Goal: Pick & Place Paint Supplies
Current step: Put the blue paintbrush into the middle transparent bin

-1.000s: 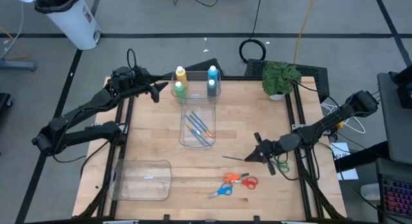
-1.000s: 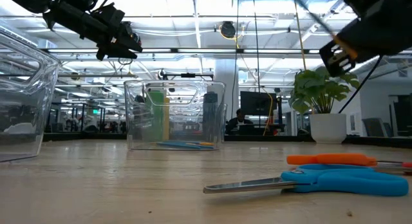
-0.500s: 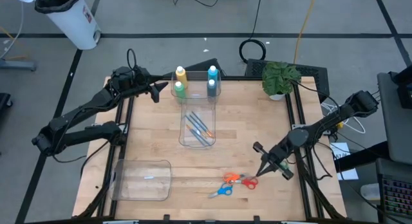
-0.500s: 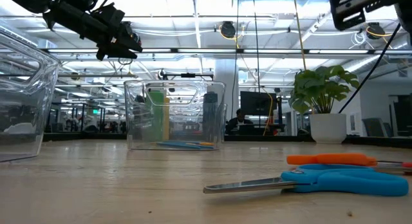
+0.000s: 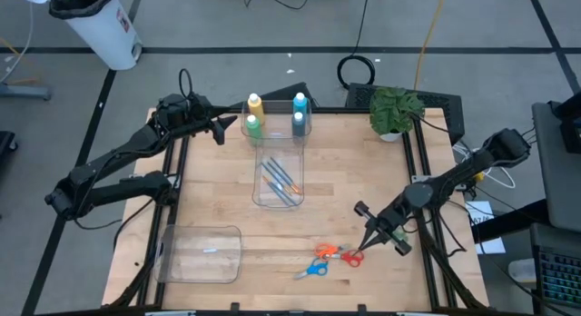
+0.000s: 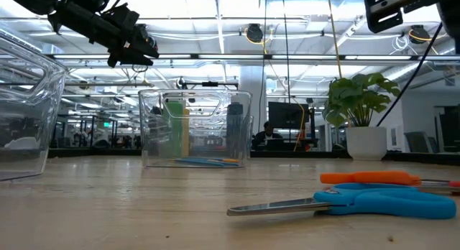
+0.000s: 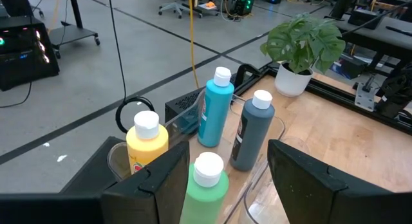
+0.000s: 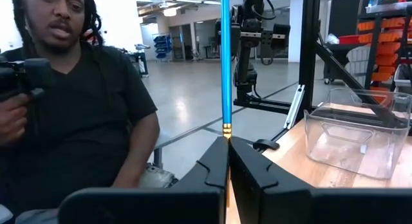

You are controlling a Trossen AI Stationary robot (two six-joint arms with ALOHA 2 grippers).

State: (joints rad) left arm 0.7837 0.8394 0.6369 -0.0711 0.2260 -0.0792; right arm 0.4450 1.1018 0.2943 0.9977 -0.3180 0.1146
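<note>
my right fingers [image 8: 226, 161] are pressed shut on a blue-handled brush [image 8: 225, 63], which stands straight up out of their tips, above the desk [image 5: 363, 153] near the scissors [image 5: 340, 254]. my left fingers [image 7: 222, 176] hang parted and hold nothing, just beside the four paint bottles [image 7: 215, 108]: the green one sits right between my tips, yellow next to it, light blue and grey-blue behind. more brushes [image 5: 280, 182] lie in the clear bin [image 5: 259, 196] mid-desk, well apart from both my fingers.
</note>
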